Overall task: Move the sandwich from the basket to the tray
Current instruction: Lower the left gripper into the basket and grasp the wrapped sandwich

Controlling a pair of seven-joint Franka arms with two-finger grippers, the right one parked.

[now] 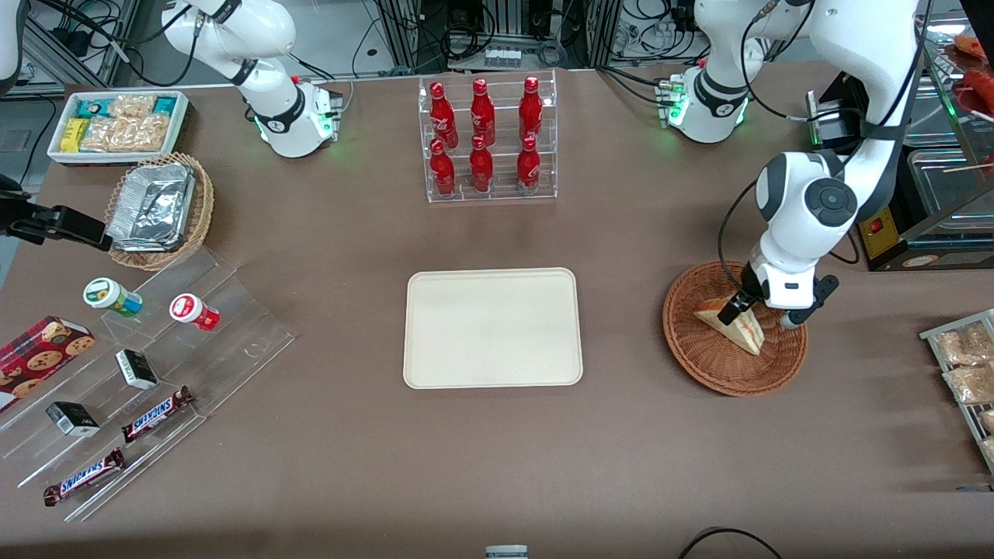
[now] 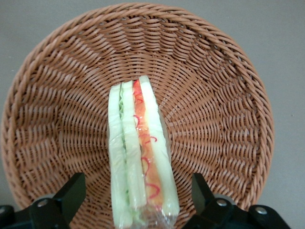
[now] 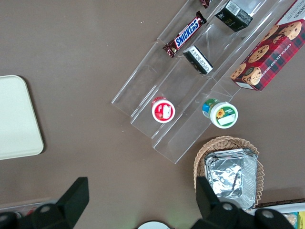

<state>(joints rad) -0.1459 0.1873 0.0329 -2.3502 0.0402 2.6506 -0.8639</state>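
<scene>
The sandwich [image 1: 731, 324], a pale bread wedge with red, orange and green filling, lies in the reddish-brown wicker basket [image 1: 699, 355] toward the working arm's end of the table. In the left wrist view the wrapped sandwich [image 2: 140, 152] stands on edge in the basket [image 2: 214, 95]. My gripper [image 1: 747, 309] is above the basket, open, its two fingers [image 2: 71, 193] straddling the sandwich with gaps on both sides [image 2: 138, 198]. The cream-beige tray [image 1: 492, 328] lies empty at the table's middle.
A clear rack of red bottles [image 1: 485, 140] stands farther from the front camera than the tray. A tan basket with foil trays [image 1: 159, 210] and clear steps with snacks [image 1: 140, 365] lie toward the parked arm's end. Snack bags [image 1: 967, 365] lie beside the basket.
</scene>
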